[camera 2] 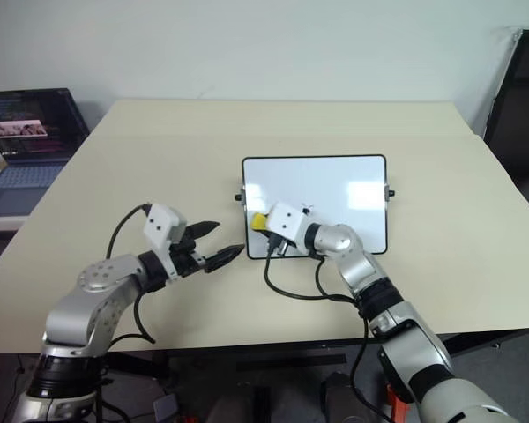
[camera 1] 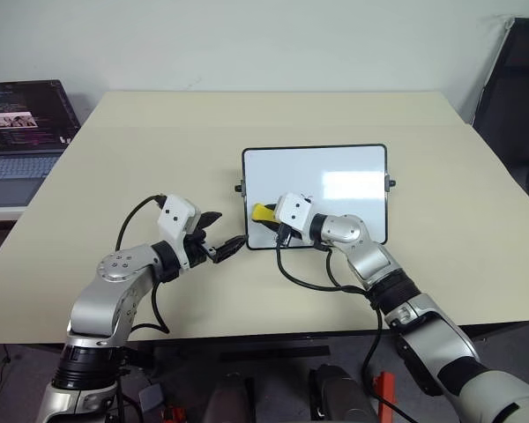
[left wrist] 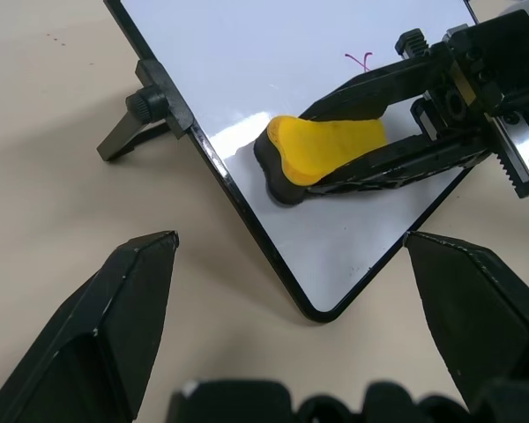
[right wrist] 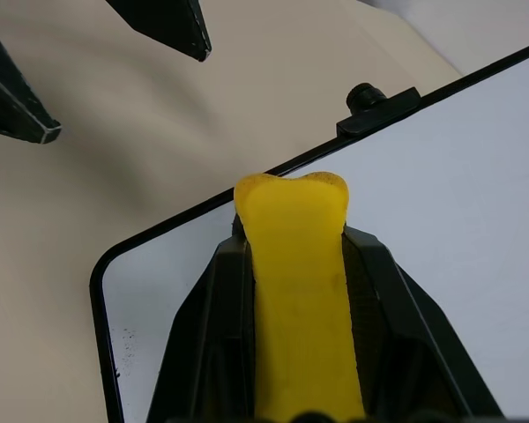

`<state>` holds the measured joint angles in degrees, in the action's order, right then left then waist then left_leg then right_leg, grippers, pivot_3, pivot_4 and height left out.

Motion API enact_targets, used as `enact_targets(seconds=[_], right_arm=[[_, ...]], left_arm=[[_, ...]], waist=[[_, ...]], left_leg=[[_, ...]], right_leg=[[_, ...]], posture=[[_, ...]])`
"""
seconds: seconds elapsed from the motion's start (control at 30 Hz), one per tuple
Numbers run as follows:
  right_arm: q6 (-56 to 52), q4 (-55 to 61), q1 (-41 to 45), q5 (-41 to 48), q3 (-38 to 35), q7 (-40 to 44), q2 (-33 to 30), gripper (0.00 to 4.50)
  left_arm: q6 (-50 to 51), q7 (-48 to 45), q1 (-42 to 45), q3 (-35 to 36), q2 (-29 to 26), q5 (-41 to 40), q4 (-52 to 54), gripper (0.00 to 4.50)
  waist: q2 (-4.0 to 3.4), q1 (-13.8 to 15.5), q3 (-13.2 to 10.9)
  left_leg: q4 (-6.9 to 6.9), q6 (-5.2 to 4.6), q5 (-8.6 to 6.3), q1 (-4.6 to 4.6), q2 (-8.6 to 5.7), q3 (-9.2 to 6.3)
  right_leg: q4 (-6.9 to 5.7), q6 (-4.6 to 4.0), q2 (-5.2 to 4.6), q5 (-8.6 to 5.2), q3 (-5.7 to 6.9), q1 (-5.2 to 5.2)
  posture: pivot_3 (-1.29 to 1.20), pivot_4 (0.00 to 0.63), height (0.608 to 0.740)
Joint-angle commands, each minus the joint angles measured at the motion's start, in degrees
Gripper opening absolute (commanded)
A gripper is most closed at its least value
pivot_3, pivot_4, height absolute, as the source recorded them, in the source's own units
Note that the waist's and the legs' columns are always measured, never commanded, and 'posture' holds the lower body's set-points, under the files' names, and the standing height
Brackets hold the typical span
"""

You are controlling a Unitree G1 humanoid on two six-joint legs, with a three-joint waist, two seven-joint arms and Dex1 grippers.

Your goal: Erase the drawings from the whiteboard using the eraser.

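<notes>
Yellow eraser, oblong w/ dark base, clamped tight in right gripper, pressed on whiteboard nr its left edge. Small reddish x-like mark is the only drawing legible. Left gripper wide open, empty, just off the board's front-left corner above table.

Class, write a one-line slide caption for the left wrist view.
Right gripper presses the yellow eraser onto the whiteboard near its corner, one small mark remaining.
</notes>
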<state>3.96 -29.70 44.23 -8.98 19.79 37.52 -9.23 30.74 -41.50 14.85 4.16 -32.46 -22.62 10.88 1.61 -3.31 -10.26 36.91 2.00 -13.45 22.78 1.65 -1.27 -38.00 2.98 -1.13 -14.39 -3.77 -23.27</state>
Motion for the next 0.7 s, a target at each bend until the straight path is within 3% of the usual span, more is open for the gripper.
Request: enact_targets(seconds=[0.03,0.27,0.43,0.53,0.7], right_arm=[[-2.4,4.2,2.0,3.0,-4.6,0.5,-2.0,1.0],[-16.3,23.7,5.3,15.2,-15.9,3.2,-7.9,1.0],[-24.2,27.6,7.6,20.8,-24.6,4.2,-17.0,1.0],[-29.5,29.6,4.2,24.4,-27.2,7.7,-23.1,1.0],[-33.6,36.1,-9.2,26.1,-28.0,16.4,-36.3,1.0]], left_arm=[[-1.0,-0.7,1.7,0.2,-0.4,-0.1,0.1,4.5],[-0.9,-2.1,4.6,0.3,-0.7,-0.6,-0.6,4.5],[-1.2,-4.1,8.3,-1.0,-0.7,-0.4,-1.5,4.5],[-1.6,-5.1,10.3,-1.6,-1.0,0.0,-2.4,4.5],[-2.2,-8.1,12.0,-2.0,-4.3,1.0,-3.4,4.5]], waist=[[0.0,0.1,0.0],[-0.01,0.5,-0.1],[0.0,0.8,-0.1],[0.01,1.4,-0.1],[0.0,1.5,-0.1]], left_leg=[[0.0,0.0,0.0,0.02,0.0,-0.01],[-0.06,0.01,-0.02,0.24,-0.01,-0.05],[-0.19,0.01,-0.04,0.24,0.0,-0.07],[-0.2,0.01,-0.05,0.27,-0.03,-0.04],[-0.26,-0.04,-0.09,0.29,-0.02,-0.01]], right_leg=[[0.01,0.0,0.0,0.0,0.02,-0.01],[0.09,-0.01,-0.02,-0.02,0.08,-0.16],[0.16,-0.07,-0.02,-0.09,0.15,-0.17],[0.27,-0.06,-0.05,-0.1,0.16,-0.15],[0.34,-0.02,-0.04,-0.21,0.14,-0.15]], posture=[[0.0,0.15,0.74],[0.0,0.15,0.74],[0.0,0.15,0.74],[0.0,0.15,0.74],[0.0,0.15,0.74]])
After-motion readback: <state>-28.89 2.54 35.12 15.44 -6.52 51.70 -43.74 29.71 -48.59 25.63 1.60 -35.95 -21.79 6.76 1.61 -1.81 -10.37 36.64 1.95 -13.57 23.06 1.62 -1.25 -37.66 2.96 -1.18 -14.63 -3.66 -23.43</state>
